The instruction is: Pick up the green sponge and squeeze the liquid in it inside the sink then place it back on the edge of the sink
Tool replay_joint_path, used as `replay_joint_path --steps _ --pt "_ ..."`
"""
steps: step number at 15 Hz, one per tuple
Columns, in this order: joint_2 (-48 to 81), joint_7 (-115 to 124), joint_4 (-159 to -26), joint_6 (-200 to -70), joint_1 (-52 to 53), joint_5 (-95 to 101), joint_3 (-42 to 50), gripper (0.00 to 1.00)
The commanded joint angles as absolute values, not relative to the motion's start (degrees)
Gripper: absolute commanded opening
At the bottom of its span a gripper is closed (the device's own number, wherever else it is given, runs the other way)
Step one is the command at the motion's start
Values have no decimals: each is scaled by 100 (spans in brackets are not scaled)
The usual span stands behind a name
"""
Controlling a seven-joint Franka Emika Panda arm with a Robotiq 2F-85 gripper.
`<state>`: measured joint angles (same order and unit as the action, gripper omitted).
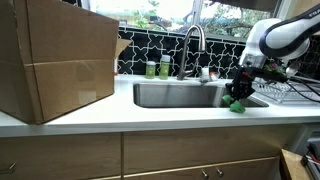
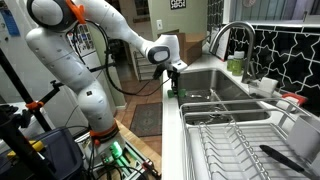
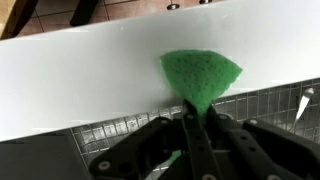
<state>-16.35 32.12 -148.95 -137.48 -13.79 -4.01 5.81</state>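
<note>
Green sponge (image 3: 200, 72) is pinched hard, folded into a fan shape, with the gripper (image 3: 195, 118) clamped across its middle in the wrist view. In an exterior view it hangs at the front corner of the sink (image 1: 180, 95), right over the white countertop (image 1: 150, 118). Whether it touches the counter, I can't tell. The dish rack (image 1: 285, 95) stands just beside the sink on that same side. At the back of the sink rises the curved faucet (image 1: 193, 45), with two green bottles (image 1: 157, 68) next to it. A big cardboard box (image 1: 55, 65) fills the counter on the sink's other side.
</note>
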Motion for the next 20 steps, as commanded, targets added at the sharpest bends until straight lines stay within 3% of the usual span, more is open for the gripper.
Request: replay_joint_path --steps 1,12,13,14,16,20 --pt "-1499 3022 -15144 -14087 -1182 -776 557 3" --pt "-1708 3238 -15234 -13820 -1108 -775 387 3" --pt "-1690 3255 -15230 -13812 -1112 -762 365 13" --pt "-1675 3263 -15223 -13804 -1113 -764 352 36" --pt "-1686 3289 -15226 -13811 -1120 -748 324 40" --pt "-1736 3345 -15232 -13774 -1118 -712 276 69"
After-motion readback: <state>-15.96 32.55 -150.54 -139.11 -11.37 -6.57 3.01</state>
